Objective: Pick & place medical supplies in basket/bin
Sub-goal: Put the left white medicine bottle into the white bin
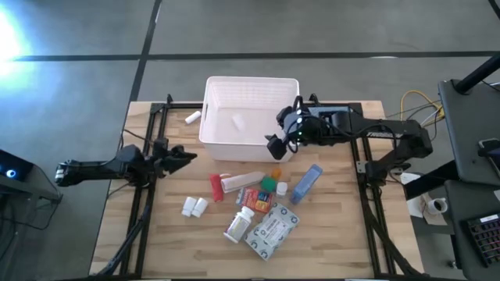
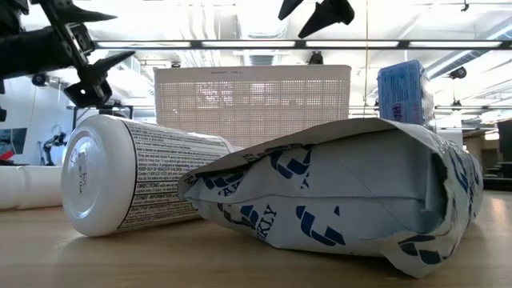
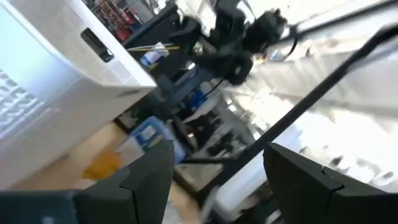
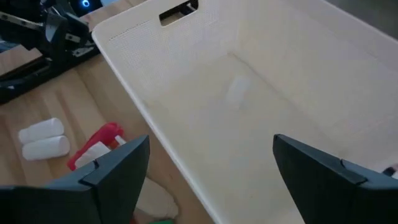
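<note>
The white latticed basket [image 1: 250,109] stands at the table's far middle, with one white bottle [image 1: 238,121] lying on its floor. My right gripper [image 1: 276,131] hovers open over the basket's near right corner, and nothing shows between its fingers [image 4: 211,140]. My left gripper [image 1: 187,154] waits open to the left of the basket. On the table near the basket lie a red-capped tube [image 1: 233,184], a blue-white box [image 1: 306,183], a red-orange box [image 1: 256,198], a grey-white packet [image 1: 272,231], a labelled pill bottle [image 1: 239,225], two small white bottles [image 1: 194,206], and green [image 1: 268,184] and orange [image 1: 275,173] bits.
A small white bottle [image 1: 192,117] lies on the table just left of the basket. Black frame rails [image 1: 148,148] run along the table's left and right sides. In the low view the packet [image 2: 336,192] and the pill bottle [image 2: 120,184] fill the foreground.
</note>
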### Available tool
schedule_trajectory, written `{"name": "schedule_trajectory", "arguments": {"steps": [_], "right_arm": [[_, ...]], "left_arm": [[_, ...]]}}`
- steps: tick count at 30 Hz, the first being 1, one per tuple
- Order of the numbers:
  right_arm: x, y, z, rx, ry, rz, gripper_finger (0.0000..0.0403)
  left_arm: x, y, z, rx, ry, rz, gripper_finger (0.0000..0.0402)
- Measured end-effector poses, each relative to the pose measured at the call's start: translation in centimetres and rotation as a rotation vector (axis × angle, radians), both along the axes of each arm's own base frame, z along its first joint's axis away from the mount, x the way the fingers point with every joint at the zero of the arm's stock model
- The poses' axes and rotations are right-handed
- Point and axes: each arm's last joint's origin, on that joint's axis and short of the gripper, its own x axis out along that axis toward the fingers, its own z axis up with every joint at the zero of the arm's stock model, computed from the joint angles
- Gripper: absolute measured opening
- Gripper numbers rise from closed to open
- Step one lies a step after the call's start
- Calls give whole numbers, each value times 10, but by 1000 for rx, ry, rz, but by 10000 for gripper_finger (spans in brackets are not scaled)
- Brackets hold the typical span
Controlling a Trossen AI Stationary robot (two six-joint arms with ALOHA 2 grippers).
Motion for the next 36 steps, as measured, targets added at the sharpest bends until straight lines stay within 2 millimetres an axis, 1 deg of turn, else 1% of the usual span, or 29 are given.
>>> {"name": "schedule_trajectory", "arguments": {"steps": [3, 6, 8, 11, 13, 16, 19, 22, 26, 29, 33, 36], "right_arm": [[4, 2, -4, 16, 4, -7, 329], [6, 4, -7, 40, 0, -17, 329], [7, 5, -7, 45, -2, -19, 329], [7, 6, -7, 47, -3, -16, 329], [7, 7, -7, 48, -2, -15, 329], [7, 7, -8, 60, 3, -4, 329], [6, 8, -9, 68, 18, 5, 329], [3, 8, -11, 68, 56, 6, 329], [-1, 8, -15, 73, 106, -6, 329], [-3, 8, -16, 74, 138, -8, 329], [-6, 8, -19, 81, 173, -19, 329], [-9, 8, -20, 88, 194, -31, 329]], "left_arm": [[-1, 0, 6, -64, -36, -15, 228], [-1, 0, 7, -71, -38, -11, 228], [-1, 2, 7, -83, -40, 41, 228], [-2, 5, 7, -159, -56, 158, 228], [-2, 6, 8, -180, -69, 175, 228], [-3, 6, 17, -182, -67, 172, 228], [-1, 6, 29, -183, 10, 192, 223], [2, 6, 47, -177, 153, 206, 215], [11, 7, 64, -163, 464, 231, 208], [23, 7, 76, -151, 685, 246, 207], [43, 4, 82, -190, 1015, 255, 207], [57, -3, 83, -152, 1256, 242, 207]]}}
